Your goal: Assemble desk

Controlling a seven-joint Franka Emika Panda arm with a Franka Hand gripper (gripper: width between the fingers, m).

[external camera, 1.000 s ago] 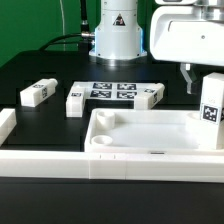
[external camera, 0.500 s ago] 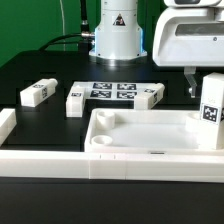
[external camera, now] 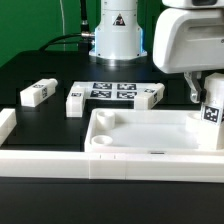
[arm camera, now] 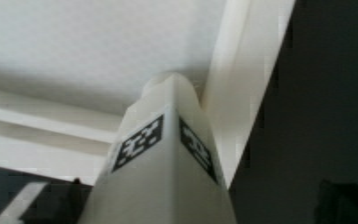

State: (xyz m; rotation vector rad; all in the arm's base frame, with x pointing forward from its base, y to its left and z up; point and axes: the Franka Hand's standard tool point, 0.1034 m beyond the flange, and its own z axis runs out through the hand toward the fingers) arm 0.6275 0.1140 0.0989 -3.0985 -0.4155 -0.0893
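The white tray-like desk top lies at the front of the black table, its round corner sockets facing up. One square white leg with a black-and-white tag stands upright at the top's corner on the exterior view's right. My gripper straddles that leg's upper end. One dark finger hangs clear of the leg's side. In the wrist view the leg rises between the fingertips, with a gap at its side. My gripper is open.
A loose leg lies at the exterior view's left. Two more legs lie at either end of the marker board. A low white border rail runs along the front and left. The robot base stands behind.
My gripper has stayed at about the same height, and its jaws have spread a little wider. The upright leg and the desk top have stayed where they were.
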